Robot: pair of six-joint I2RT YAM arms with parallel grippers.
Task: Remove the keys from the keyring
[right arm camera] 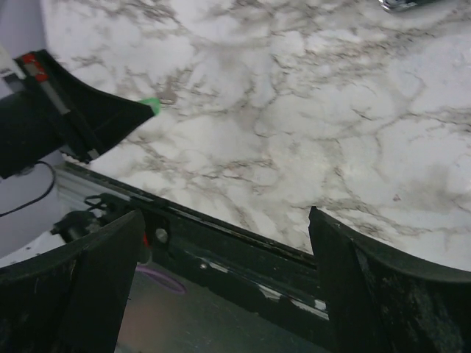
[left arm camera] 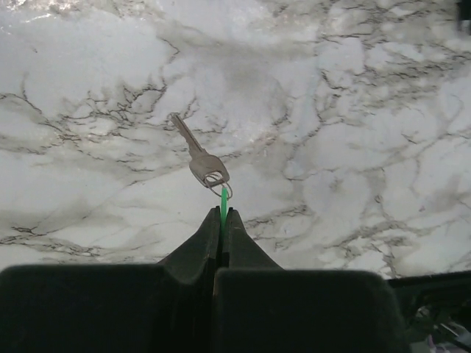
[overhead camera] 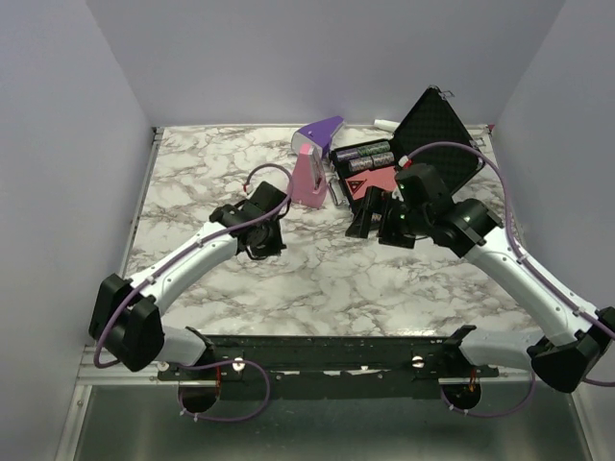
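My left gripper (left arm camera: 222, 212) is shut edge-on on the green key (left arm camera: 224, 201), held above the marble. The thin grey keyring (left arm camera: 223, 184) hangs from the green head, and a silvery key (left arm camera: 197, 152) dangles from the ring, blade pointing up-left. In the top view the left gripper (overhead camera: 258, 240) is left of centre; the keys are too small to see there. My right gripper (overhead camera: 368, 216) is open and empty, fingers (right arm camera: 346, 279) wide apart. The right wrist view shows the left gripper's tip with the green key head (right arm camera: 151, 106).
A purple-and-pink wedge-shaped object (overhead camera: 312, 163) stands at the back centre. Beside it lie batteries (overhead camera: 363, 156), a red card (overhead camera: 373, 184) and an open black case (overhead camera: 437, 130). The black rail (right arm camera: 243, 246) runs along the table's near edge.
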